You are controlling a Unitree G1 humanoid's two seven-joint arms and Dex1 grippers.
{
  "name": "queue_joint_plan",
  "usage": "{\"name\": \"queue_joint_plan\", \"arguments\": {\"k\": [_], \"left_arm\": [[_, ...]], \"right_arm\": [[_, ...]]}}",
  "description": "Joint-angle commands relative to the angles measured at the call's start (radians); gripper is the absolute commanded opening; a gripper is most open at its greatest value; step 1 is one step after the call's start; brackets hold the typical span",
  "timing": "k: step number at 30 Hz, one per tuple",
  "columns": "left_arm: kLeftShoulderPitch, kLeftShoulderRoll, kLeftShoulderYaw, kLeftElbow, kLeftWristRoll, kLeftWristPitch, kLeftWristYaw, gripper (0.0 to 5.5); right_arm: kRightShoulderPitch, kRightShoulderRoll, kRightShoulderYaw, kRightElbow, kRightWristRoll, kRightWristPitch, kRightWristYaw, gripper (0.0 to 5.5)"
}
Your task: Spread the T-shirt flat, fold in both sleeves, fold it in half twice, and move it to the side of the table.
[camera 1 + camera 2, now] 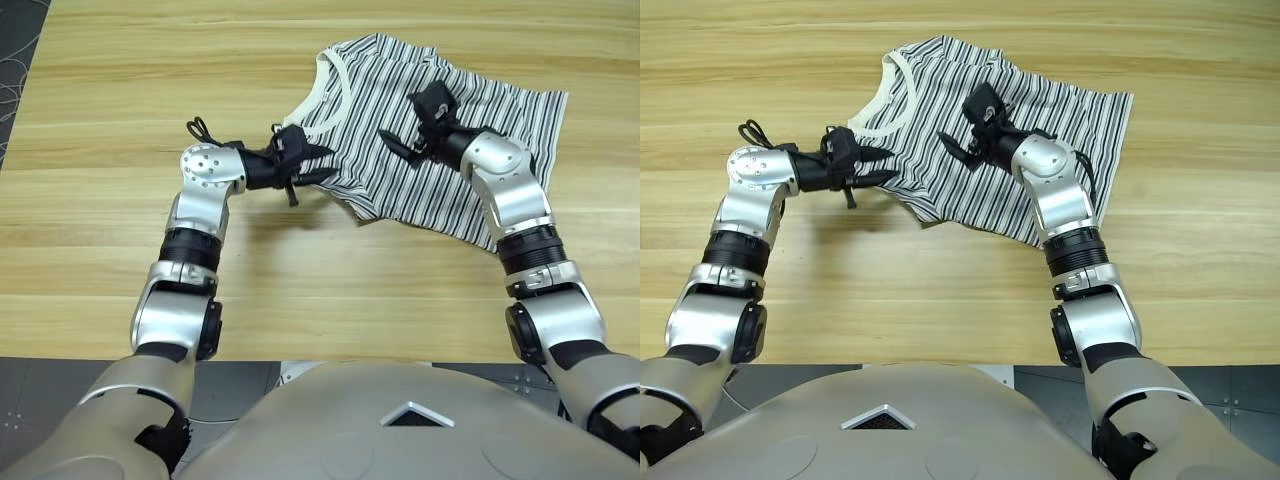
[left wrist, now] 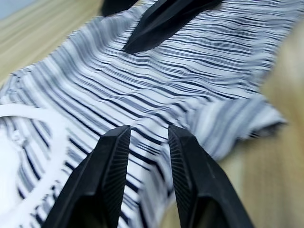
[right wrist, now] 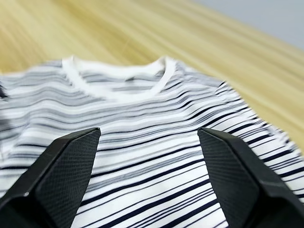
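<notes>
Two arms bend inward over your wooden table (image 1: 300, 290), elbows out, forearms angled toward each other. Beneath both sets of jaws lies the striped T-shirt (image 1: 400, 190), rumpled, with its near corner bunched. Your right gripper (image 3: 148, 133) hovers over the shirt's middle, jaws spread wide, the white collar (image 3: 118, 78) straight ahead of them. Your left gripper (image 2: 148, 130) sits at the shirt's collar-side edge, jaws a narrow gap apart, striped cloth showing through the gap.
</notes>
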Motion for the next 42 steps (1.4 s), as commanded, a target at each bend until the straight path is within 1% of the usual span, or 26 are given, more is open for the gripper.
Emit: {"name": "queue_joint_plan", "arguments": {"k": [1,7,15,19,23,26,30,33,36,42], "left_arm": [[0.058,0.053,-0.048,-0.12,0.037,0.068,0.009,1.46],[0.098,0.035,-0.097,-0.11,0.065,0.11,0.081,1.46],[0.061,-0.039,-0.085,-0.06,0.002,0.203,0.138,1.46],[0.041,-0.036,-0.099,-0.018,0.024,0.228,0.166,1.46],[0.029,-0.01,-0.123,0.021,0.058,0.234,0.184,1.46],[0.033,0.009,-0.137,0.018,0.075,0.244,0.186,1.46],[0.042,0.043,-0.152,-0.017,0.088,0.265,0.18,1.46],[0.038,0.064,-0.159,-0.04,0.087,0.28,0.173,1.46],[0.038,0.076,-0.169,-0.06,0.081,0.295,0.166,1.46],[0.006,0.068,-0.157,-0.023,0.072,0.281,0.194,1.46]], "right_arm": [[-0.076,0.05,0.026,0.136,-0.046,0.012,-0.033,3.78],[-0.142,0.096,0.011,0.306,-0.075,-0.041,-0.104,3.78],[-0.167,0.112,0.01,0.38,-0.104,-0.087,-0.145,3.78],[-0.17,0.117,0.013,0.382,-0.117,-0.078,-0.15,3.78],[-0.202,0.134,-0.012,0.413,-0.103,-0.035,-0.171,3.78],[-0.262,0.152,-0.084,0.503,-0.062,0.018,-0.247,3.78],[-0.351,0.16,-0.26,0.66,0.046,0.038,-0.431,3.78],[-0.382,0.163,-0.35,0.714,0.102,0.022,-0.511,3.78],[-0.401,0.177,-0.378,0.727,0.116,0.011,-0.516,3.78],[-0.407,0.19,-0.369,0.718,0.102,0.016,-0.443,3.78]]}}
